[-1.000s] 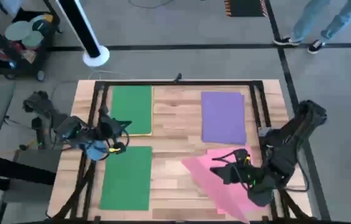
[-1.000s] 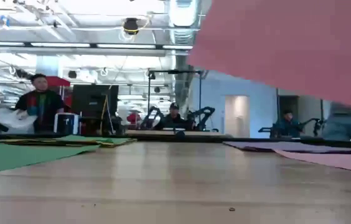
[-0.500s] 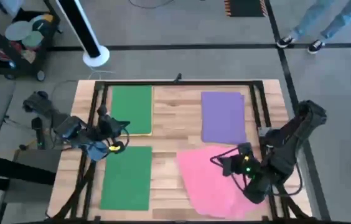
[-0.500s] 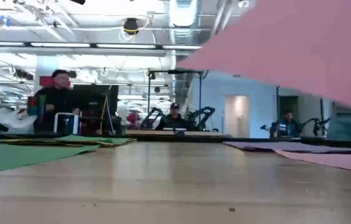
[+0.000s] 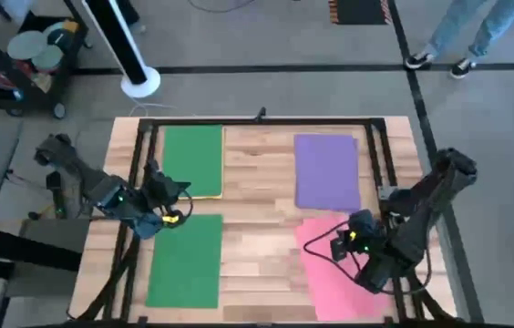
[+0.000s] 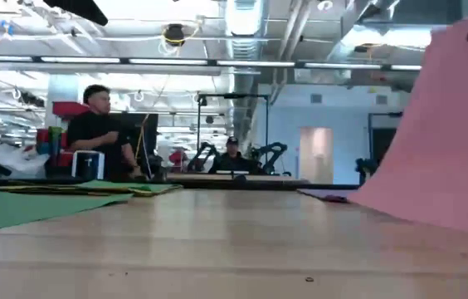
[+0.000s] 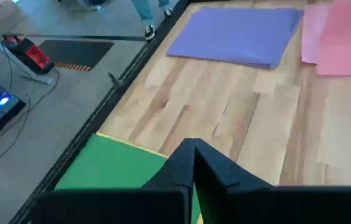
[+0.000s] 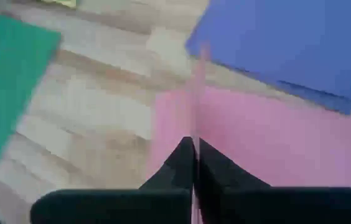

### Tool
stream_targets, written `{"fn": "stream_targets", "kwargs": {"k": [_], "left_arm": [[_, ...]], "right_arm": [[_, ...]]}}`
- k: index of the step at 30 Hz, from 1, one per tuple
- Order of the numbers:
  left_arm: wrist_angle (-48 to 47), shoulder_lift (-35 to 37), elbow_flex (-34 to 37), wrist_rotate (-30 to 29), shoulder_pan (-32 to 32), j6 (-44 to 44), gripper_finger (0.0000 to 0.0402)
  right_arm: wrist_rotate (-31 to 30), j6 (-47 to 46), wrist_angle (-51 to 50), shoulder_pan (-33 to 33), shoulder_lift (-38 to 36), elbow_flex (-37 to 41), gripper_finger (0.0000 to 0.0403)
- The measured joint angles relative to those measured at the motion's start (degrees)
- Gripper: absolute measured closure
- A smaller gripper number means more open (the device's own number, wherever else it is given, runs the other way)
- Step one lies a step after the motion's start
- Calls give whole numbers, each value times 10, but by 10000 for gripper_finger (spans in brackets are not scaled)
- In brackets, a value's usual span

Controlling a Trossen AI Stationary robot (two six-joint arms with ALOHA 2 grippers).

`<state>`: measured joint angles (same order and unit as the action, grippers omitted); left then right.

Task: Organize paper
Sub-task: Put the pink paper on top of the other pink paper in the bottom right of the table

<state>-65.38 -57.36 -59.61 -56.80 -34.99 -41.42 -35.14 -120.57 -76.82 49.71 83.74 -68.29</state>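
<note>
A pink sheet of paper [image 6: 446, 141] stands steeply at the table's near right, with my right gripper [image 8: 194, 146] shut on it. Under it lies another pink sheet [image 8: 275, 143]. The purple sheet [image 5: 327, 171] lies flat at the far right. At the far left a green sheet [image 5: 191, 157] lies on a yellow one [image 5: 210, 195], and a second green sheet [image 5: 186, 260] lies flat at the near left. My left gripper [image 5: 180, 189] is shut above the far green sheet's near edge, with nothing between its fingers [image 7: 193, 158]. My right gripper pinches the pink sheet's edge [image 8: 195, 127] between its two fingers, a single layer seen edge-on in the right wrist view. The fingers slant down from the table's right side. The sheet leans steeply, its lower edge [image 6: 383, 208] down at the table.
Bare wood runs down the table's middle [image 5: 257, 219] between the left and right sheets. A black frame [image 5: 257, 121] borders the table. A person [image 6: 101, 133] stands beyond the far edge, and a person's legs [image 5: 476, 36] show on the floor at the far right.
My right gripper has sunk, tipped downward and rolled, moving toward the table's right edge. The pink sheet, held high and nearly level before, has swung toward the right edge and now stands steeply over the pink sheet on the table, its lower edge down.
</note>
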Motion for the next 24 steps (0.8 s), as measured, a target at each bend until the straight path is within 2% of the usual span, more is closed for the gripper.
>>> {"fn": "stream_targets", "kwargs": {"k": [8,14,24], "left_arm": [[2,0,0,11,-2,-1,401],[4,0,0,11,-4,-2,401],[8,0,0,11,-4,-4,401]], "right_arm": [[10,-75,-12,22,0,58,403],[41,-87,-28,35,0,81,403],[55,-104,-60,40,0,102,403]]}}
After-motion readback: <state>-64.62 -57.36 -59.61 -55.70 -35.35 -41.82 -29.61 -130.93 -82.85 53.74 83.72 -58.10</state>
